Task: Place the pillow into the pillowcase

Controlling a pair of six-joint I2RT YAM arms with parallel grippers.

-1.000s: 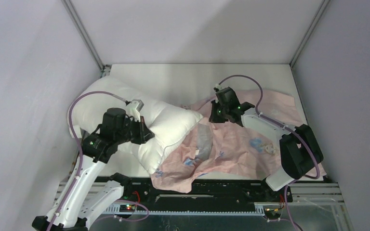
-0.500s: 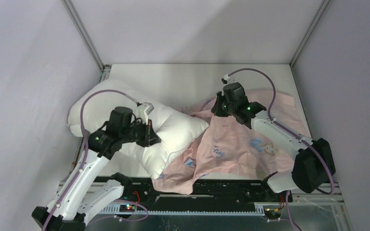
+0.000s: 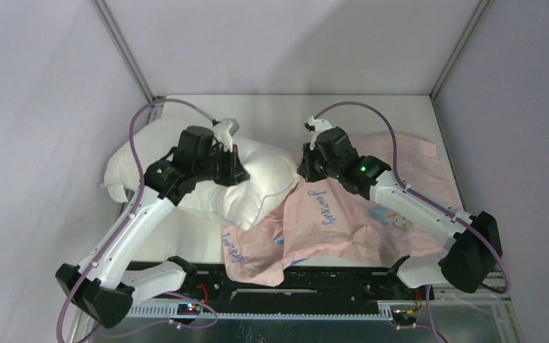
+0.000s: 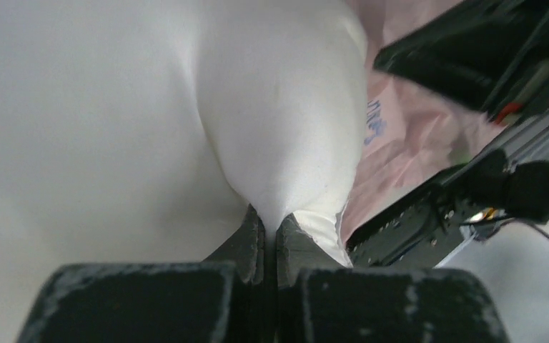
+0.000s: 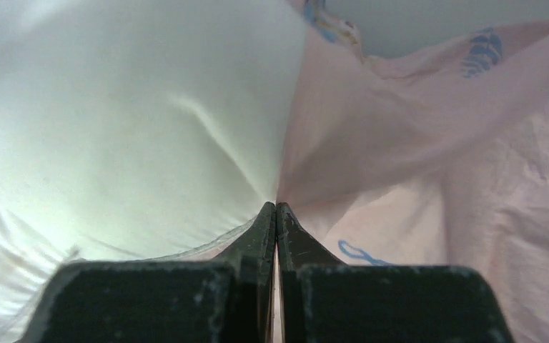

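While the white pillow [image 3: 268, 170] lies on the left half of the table [image 3: 271, 114], its right end touching the pink "Journey" pillowcase [image 3: 350, 221] spread over the right half, the left gripper [image 4: 270, 220] is pinched tight on a fold of the pillow's fabric. The right gripper [image 5: 276, 209] is clamped on the pillowcase's edge, just where it meets the pillow.
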